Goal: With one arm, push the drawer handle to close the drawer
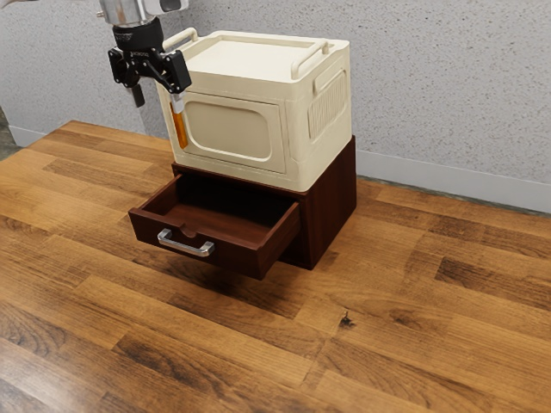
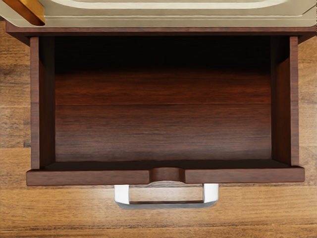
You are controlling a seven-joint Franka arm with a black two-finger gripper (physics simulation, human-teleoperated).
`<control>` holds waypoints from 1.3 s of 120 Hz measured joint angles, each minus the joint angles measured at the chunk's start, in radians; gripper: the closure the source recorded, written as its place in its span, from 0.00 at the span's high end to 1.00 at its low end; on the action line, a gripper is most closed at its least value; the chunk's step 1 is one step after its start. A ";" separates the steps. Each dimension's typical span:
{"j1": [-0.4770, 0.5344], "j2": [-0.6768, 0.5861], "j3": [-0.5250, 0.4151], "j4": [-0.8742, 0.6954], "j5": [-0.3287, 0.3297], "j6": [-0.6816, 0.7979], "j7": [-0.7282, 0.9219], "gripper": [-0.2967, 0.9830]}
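The dark brown drawer (image 1: 237, 255) stands pulled out of its cabinet, its inside bare. A silver handle (image 1: 186, 244) is fixed to its front. My black gripper (image 1: 157, 100) hangs high above the drawer, in front of the cream box, with its two fingers spread apart and nothing between them. It touches neither drawer nor handle. From above, the wrist view takes in the drawer (image 2: 163, 131) with its notched front edge and the handle (image 2: 166, 204) beyond that edge. The drawer's far inner end lies in deep shadow.
A cream box (image 1: 323, 129) with an amber door handle (image 1: 181, 130) rests on the brown cabinet (image 1: 329, 202), close beside the gripper. The amber handle (image 2: 30, 9) is also near the drawer's back corner in the wrist view. A wooden table (image 1: 413, 318) carries the cabinet.
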State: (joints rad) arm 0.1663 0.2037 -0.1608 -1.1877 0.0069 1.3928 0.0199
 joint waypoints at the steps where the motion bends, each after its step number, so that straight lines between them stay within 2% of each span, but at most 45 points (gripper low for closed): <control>1: 0.000 0.000 0.000 0.000 -0.001 0.000 0.000 0.77; 31: 0.004 0.000 0.001 0.006 -0.016 -0.004 -0.002 0.77; 49: -0.008 -0.106 -0.018 0.111 -0.026 -0.034 -0.011 0.77; 73: -0.018 -0.107 -0.031 0.069 -0.032 -0.055 -0.051 0.77; 79: -0.005 -0.137 -0.032 -0.017 -0.028 -0.049 -0.063 0.77; 88: 0.036 -0.379 -0.029 -0.426 -0.019 0.038 -0.079 0.77; 95: 0.042 -0.521 -0.029 -0.702 -0.015 0.128 -0.088 0.77; 106: 0.044 -0.610 -0.029 -0.941 -0.009 0.265 -0.100 0.76; 117: 0.040 -0.611 -0.029 -1.047 0.018 0.391 -0.106 0.69; 141: 0.039 -0.535 -0.028 -1.134 0.039 0.605 -0.101 0.36; 156: 0.037 -0.465 -0.028 -1.145 0.042 0.696 -0.097 0.26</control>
State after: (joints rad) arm 0.2036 -0.2612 -0.1887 -2.3331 0.0492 2.0889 -0.0768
